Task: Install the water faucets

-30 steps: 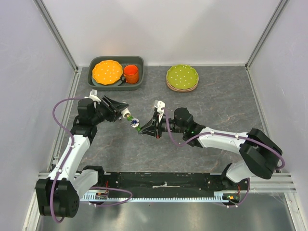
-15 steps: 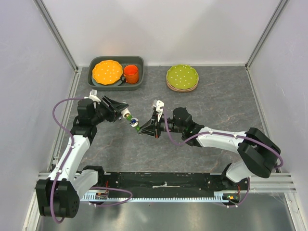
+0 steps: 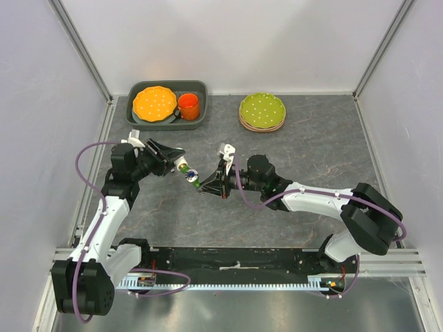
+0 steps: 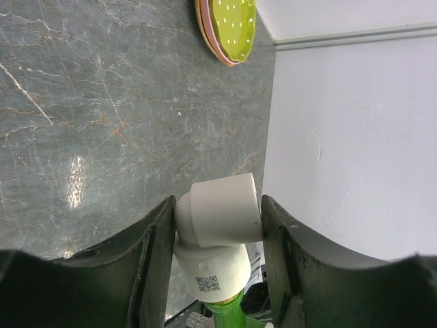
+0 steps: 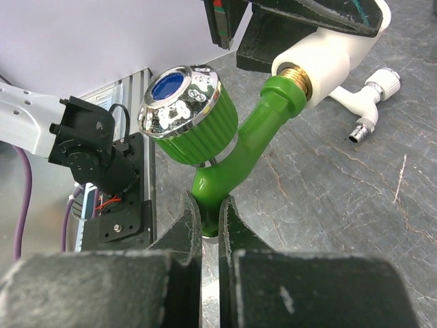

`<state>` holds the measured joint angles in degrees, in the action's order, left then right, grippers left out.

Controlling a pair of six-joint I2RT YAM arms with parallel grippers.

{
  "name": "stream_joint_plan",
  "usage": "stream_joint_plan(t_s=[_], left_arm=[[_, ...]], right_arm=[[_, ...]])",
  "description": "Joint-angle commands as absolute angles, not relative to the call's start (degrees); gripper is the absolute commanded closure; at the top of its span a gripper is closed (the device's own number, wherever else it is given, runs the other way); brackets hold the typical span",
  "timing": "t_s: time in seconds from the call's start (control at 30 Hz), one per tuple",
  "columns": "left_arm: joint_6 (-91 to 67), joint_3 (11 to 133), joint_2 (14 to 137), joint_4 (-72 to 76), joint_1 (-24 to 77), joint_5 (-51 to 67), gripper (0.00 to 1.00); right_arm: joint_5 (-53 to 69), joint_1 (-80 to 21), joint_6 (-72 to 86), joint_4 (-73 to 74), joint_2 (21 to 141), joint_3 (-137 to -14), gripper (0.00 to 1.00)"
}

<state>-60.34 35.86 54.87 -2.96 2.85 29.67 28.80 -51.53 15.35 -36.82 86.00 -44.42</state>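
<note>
The green faucet [image 5: 235, 154] hangs mid-air between the arms, its brass-threaded end in the white elbow fitting [image 4: 220, 222], apparently for screwing home. The left gripper [image 4: 218, 205] clamps the smooth matte fitting as an anchor; the right gripper [image 5: 208, 208] pinches the glossy spout, leaving the ribbed, chrome-capped knob free; the white faucet [image 5: 365, 102] lies nearby on the veined grey table [image 5: 328, 205].

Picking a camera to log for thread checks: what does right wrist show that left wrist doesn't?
Only right wrist: the whole green faucet with its chrome knob, its brass thread entering the fitting, the right gripper shut on its spout, and the white faucet lying on the table. Only left wrist: the plates and the fitting's QR label. Both: the fitting joined to the green faucet's end, above the table.
</note>
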Motion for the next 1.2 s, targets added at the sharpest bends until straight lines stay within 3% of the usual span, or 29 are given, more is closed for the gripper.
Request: stream_joint_plan(t_s=[0.0, 0.27, 0.67, 1.17], left_arm=[[-59.5, 35.51, 53.17, -0.96, 2.72, 31.38, 0.98], [-60.82, 33.93, 52.21, -1.14, 2.81, 30.32, 0.98], [-65.39, 33.13, 48.25, -3.16, 8.43, 18.81, 0.98], [-64.25, 29.89, 45.97, 4.48, 10.9, 23.73, 0.98]], right_arm=[[27.25, -51.77, 16.08, -41.22, 85.78, -46.93, 1.0], [24.97, -52.47, 15.03, -40.35, 86.75, -46.93, 1.0], [16.61, -56.07, 14.15, -43.24, 87.01, -45.18, 1.0], [15.29, -54.85, 25.21, -52.37, 83.93, -40.0, 1.0]])
